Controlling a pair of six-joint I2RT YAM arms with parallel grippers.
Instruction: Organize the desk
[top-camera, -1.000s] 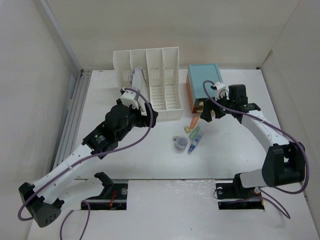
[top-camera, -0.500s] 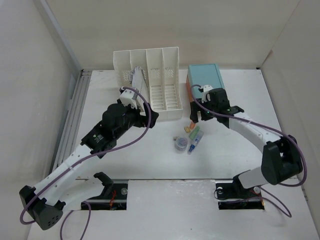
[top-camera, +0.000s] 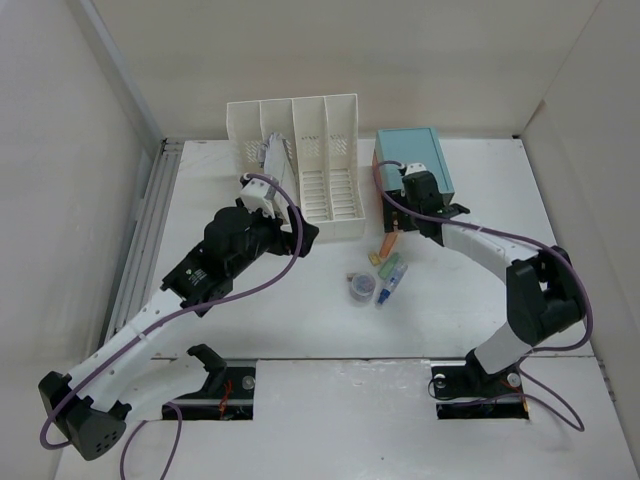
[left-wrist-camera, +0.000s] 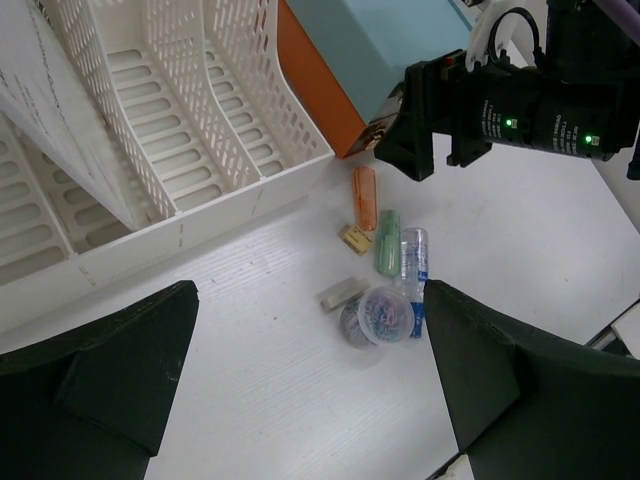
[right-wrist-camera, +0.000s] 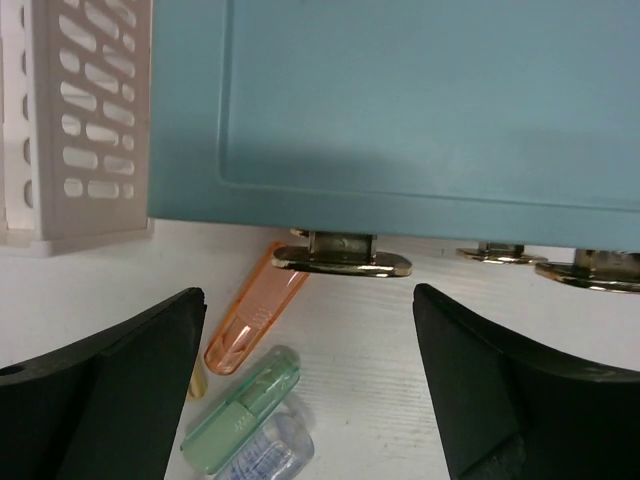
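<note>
My right pincer (right-wrist-camera: 308, 330), swung in from the side, now faces the teal drawer box (right-wrist-camera: 420, 100), spread wide, its brass handle (right-wrist-camera: 341, 258) straight ahead. Opening the drawer looks next. Meanwhile my left pincer (left-wrist-camera: 310, 300) hangs released, and the tabletop (top-camera: 450, 300) beneath both carries loose stationery (left-wrist-camera: 380, 315).

White desk (top-camera: 250, 320), grey rail (top-camera: 150, 230) down its left edge. On it: slotted file rack (top-camera: 330, 190) at the back, teal drawer box (top-camera: 412, 152) beside it, markers (top-camera: 391, 267) and a paper-clip tub (top-camera: 361, 287) clustered in front.
</note>
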